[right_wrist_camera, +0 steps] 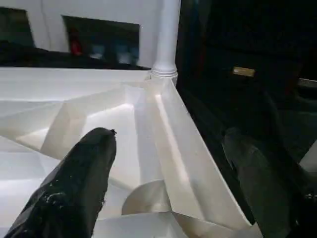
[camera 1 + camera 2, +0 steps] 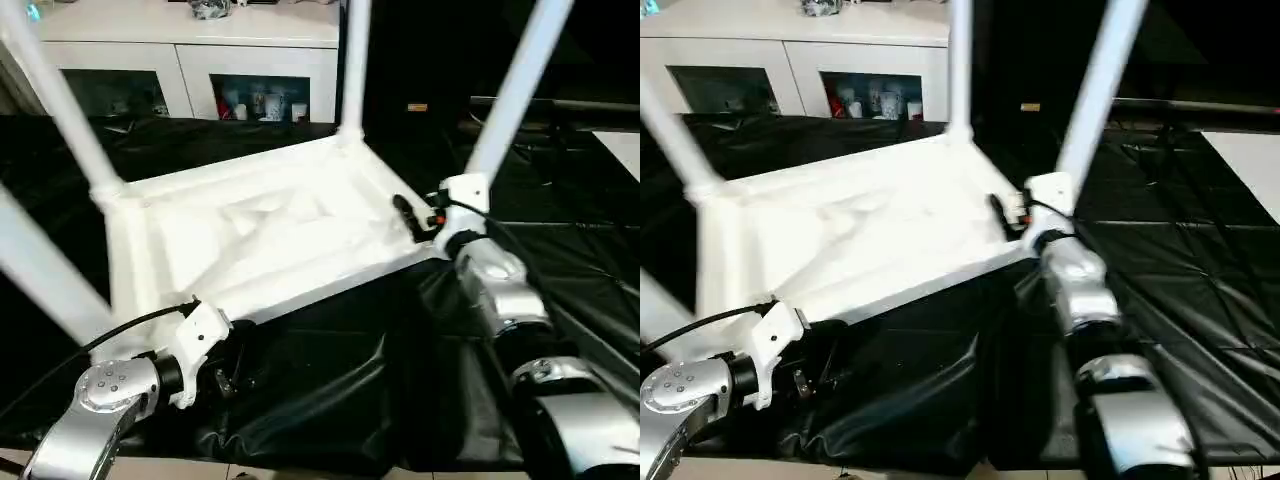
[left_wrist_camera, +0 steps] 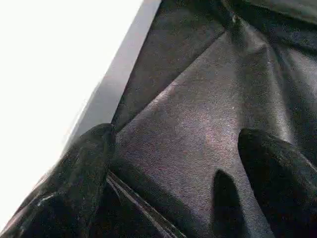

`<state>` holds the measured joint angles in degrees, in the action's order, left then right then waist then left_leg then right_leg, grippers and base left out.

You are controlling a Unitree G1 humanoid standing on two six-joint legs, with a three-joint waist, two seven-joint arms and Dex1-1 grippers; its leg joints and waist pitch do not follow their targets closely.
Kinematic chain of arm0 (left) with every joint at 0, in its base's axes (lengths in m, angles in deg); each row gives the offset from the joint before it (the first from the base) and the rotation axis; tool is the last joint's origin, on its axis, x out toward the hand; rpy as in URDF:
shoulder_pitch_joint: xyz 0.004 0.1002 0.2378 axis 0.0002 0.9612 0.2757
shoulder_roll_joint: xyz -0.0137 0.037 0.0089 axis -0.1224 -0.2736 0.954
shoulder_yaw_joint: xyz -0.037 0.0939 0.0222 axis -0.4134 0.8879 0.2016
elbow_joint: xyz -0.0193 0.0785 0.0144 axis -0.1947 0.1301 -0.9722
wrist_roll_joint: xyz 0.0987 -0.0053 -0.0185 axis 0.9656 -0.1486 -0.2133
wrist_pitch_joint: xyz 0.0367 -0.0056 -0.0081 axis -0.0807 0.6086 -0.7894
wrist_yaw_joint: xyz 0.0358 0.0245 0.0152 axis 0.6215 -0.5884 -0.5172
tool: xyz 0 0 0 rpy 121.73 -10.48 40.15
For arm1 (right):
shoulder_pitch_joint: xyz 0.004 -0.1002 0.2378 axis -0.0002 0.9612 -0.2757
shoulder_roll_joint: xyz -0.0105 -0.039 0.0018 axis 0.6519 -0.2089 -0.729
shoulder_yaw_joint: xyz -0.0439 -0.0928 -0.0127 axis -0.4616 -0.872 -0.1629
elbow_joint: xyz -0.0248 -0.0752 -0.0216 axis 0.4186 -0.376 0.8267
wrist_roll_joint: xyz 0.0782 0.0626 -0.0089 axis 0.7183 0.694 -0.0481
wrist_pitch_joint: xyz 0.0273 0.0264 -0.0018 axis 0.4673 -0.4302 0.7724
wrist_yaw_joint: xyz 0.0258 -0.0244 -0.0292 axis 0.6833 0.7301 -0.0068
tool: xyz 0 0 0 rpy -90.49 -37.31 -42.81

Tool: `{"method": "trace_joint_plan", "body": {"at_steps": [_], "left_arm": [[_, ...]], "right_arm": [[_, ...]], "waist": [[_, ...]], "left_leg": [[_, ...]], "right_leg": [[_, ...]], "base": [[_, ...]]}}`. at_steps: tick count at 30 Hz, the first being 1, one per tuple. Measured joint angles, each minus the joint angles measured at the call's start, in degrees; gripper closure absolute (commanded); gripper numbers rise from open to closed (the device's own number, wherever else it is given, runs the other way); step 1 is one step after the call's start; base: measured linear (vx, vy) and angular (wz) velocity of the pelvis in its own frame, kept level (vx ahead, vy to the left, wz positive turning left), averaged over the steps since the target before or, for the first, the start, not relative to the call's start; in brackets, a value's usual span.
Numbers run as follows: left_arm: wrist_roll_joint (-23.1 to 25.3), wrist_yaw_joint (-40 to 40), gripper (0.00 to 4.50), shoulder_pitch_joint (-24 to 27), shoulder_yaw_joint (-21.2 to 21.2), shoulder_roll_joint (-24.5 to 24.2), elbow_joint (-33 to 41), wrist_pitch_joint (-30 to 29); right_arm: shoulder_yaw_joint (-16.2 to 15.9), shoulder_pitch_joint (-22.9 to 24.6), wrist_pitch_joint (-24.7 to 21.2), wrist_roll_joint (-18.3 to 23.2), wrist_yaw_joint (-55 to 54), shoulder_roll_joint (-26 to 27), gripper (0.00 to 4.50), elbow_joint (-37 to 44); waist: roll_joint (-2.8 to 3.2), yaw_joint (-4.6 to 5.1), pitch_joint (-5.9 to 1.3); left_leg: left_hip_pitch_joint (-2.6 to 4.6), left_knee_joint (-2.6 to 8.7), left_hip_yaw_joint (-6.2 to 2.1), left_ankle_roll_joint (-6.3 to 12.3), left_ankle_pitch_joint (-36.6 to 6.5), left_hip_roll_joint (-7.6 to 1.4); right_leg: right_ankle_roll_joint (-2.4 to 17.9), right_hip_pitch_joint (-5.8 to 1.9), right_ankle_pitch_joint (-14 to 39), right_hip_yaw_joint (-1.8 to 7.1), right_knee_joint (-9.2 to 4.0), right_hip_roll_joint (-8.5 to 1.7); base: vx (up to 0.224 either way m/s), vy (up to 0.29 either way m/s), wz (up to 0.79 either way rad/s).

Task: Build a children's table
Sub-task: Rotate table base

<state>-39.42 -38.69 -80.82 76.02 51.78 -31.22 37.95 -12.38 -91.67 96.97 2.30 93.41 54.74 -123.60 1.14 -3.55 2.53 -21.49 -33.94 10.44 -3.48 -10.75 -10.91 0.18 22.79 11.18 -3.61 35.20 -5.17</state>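
Note:
The children's table [image 2: 270, 235] lies upside down on the black sheet, ribbed underside up. Its white legs stand up from the corner sockets: one at the far left [image 2: 60, 100], one at the back [image 2: 355, 65], one on the right [image 2: 515, 85] and one at the near left [image 2: 40, 270]. My right gripper [image 2: 408, 218] is closed on the right corner. It straddles the table's rim [image 1: 183, 163], with one finger [image 1: 79, 183] over the ribbed inside and the other outside. My left gripper [image 3: 173, 168] is open just above the black sheet, beside the table's near-left edge [image 3: 59, 74], with nothing held.
A white cabinet [image 2: 200, 60] with glass doors stands behind the black-sheeted table. The black sheet [image 2: 330, 390] is wrinkled and folded in front of the children's table, near the front edge. A white surface [image 2: 625, 150] shows at the far right.

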Motion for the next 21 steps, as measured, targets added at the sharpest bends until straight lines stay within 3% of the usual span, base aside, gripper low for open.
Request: {"method": "trace_joint_plan", "body": {"at_steps": [9, 21], "left_arm": [[-0.2, 0.8, 0.1, 1.0, -0.4, 0.0, -0.6, 1.9], [-2.7, -0.3, 0.1, 6.8, -6.8, -3.5, -4.4, 5.4]], "right_arm": [[1.7, -3.5, 2.5, -1.0, 0.1, -4.9, 0.69, -8.4], [2.6, -6.7, 5.0, -2.5, 0.2, -9.1, 0.69, -15.3]], "waist": [[0.0, -0.08, 0.0], [0.14, -0.05, 0.04]], "left_leg": [[-0.14, -0.15, 0.0, 0.02, 0.0, -0.02], [-0.25, -0.27, -0.01, 0.02, 0.0, -0.06]], "right_leg": [[0.0, 0.04, 0.0, -0.03, 0.0, -0.01], [0.0, 0.12, 0.0, -0.05, 0.1, -0.02]], "base": [[0.0, 0.0, 0.0], [0.0, 0.0, 0.0]]}}
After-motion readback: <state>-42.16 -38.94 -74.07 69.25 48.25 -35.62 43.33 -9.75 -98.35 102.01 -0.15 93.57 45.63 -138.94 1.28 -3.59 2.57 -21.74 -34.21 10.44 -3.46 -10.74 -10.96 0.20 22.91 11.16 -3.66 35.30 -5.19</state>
